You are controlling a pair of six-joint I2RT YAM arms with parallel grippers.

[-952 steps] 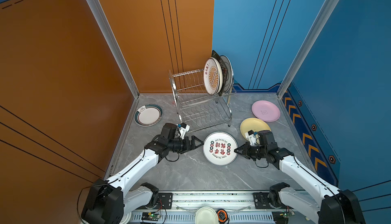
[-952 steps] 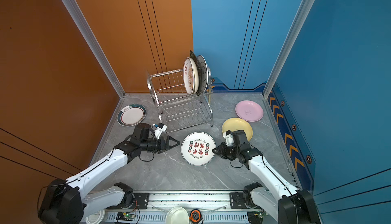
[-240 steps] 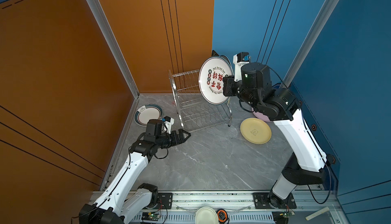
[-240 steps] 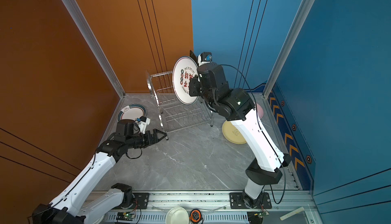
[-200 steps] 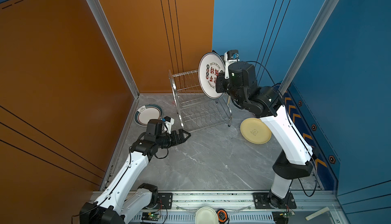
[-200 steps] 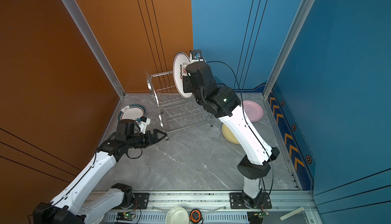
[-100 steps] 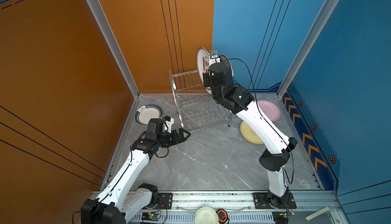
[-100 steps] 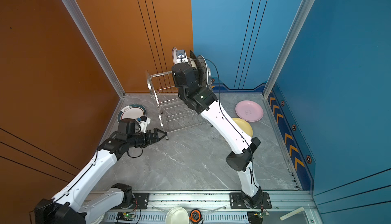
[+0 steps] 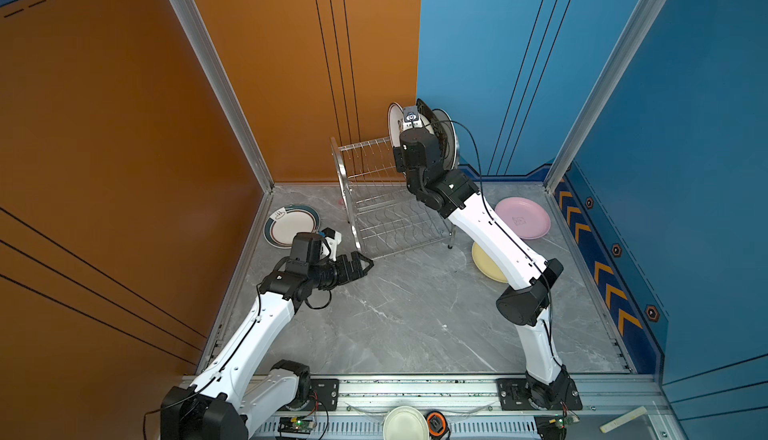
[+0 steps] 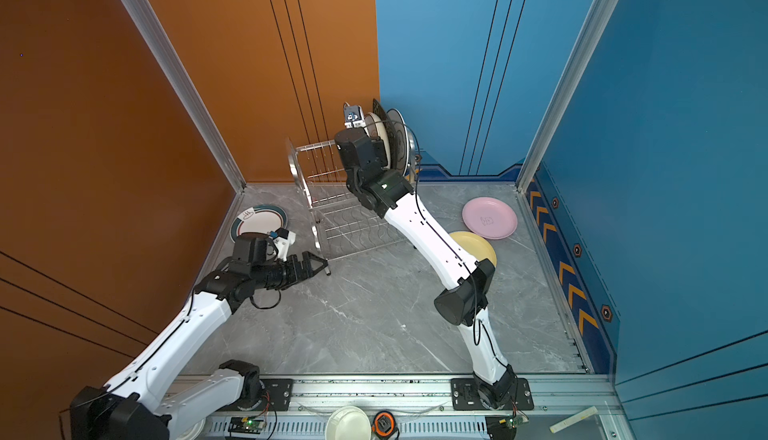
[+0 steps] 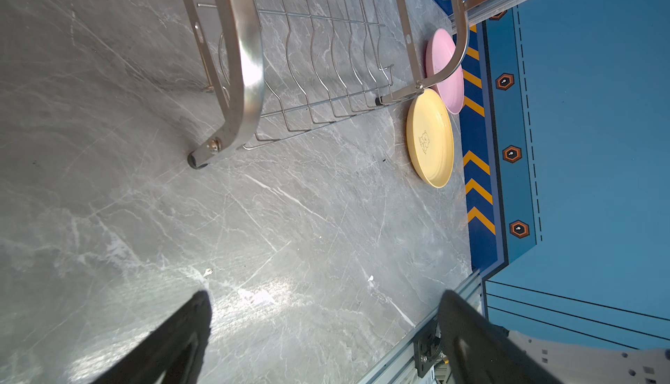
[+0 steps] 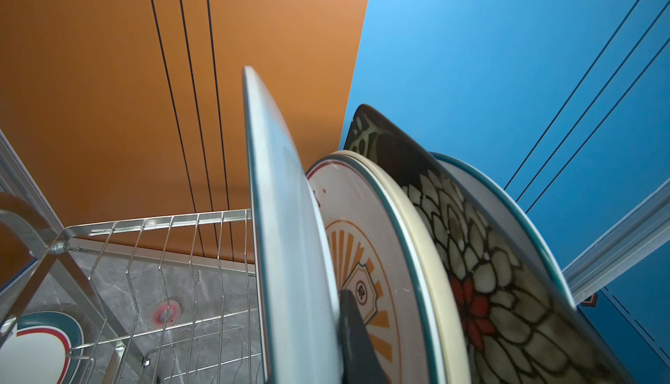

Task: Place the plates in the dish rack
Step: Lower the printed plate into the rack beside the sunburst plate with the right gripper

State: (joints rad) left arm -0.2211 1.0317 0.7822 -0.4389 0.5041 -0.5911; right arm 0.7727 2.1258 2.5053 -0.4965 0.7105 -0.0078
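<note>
My right gripper (image 12: 321,346) is clamped on the rim of a white plate (image 12: 282,240), which I hold upright on edge at the upper shelf of the dish rack (image 9: 374,192). In the right wrist view only one dark finger (image 12: 357,342) shows, lying against the plate's face, and I cannot tell whether the plate's lower edge sits in the wires. Just beside it, toward the blue wall, more plates stand on that shelf: the orange-sunburst plate (image 12: 366,255), a cream plate (image 12: 426,255) close behind it, then the square black floral plate (image 12: 500,291), and a teal-rimmed white plate (image 12: 500,208) last. My left gripper (image 11: 322,327) hangs low over the grey marble table (image 9: 415,313) with its fingers spread wide and nothing between them, near the rack's front foot (image 11: 197,161). Three plates lie flat on the table. The green-rimmed plate (image 9: 291,226) is beside the rack near the orange wall. The pink plate (image 9: 523,217) is near the blue wall. The pale yellow plate (image 10: 478,246) is just in front of the pink one and partly hidden by my right arm in both top views.
</note>
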